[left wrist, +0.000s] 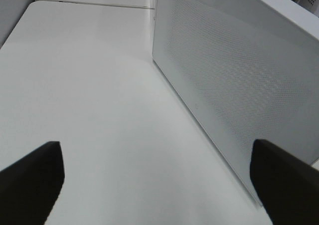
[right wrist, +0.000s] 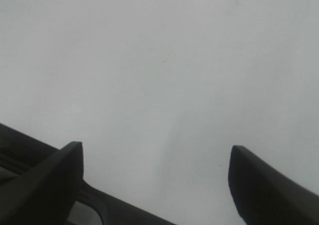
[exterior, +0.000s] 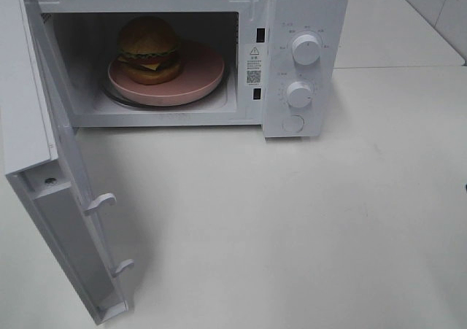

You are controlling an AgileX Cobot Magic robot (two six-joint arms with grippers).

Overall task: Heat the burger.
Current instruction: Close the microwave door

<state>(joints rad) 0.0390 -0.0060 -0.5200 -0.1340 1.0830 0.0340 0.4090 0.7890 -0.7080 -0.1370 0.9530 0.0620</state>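
The burger with its brown bun, lettuce and cheese sits on a round pink plate inside the white microwave, toward the left of the cavity. The microwave door hangs wide open to the left. Neither arm shows in the exterior high view. In the left wrist view my left gripper is open over the white table, beside the dotted outer face of the door. My right gripper is open above bare white tabletop, with nothing between its fingers.
Two white knobs and a round button are on the microwave's control panel at the right. The white table spreads out in front of the microwave. A tiled wall stands at the back right.
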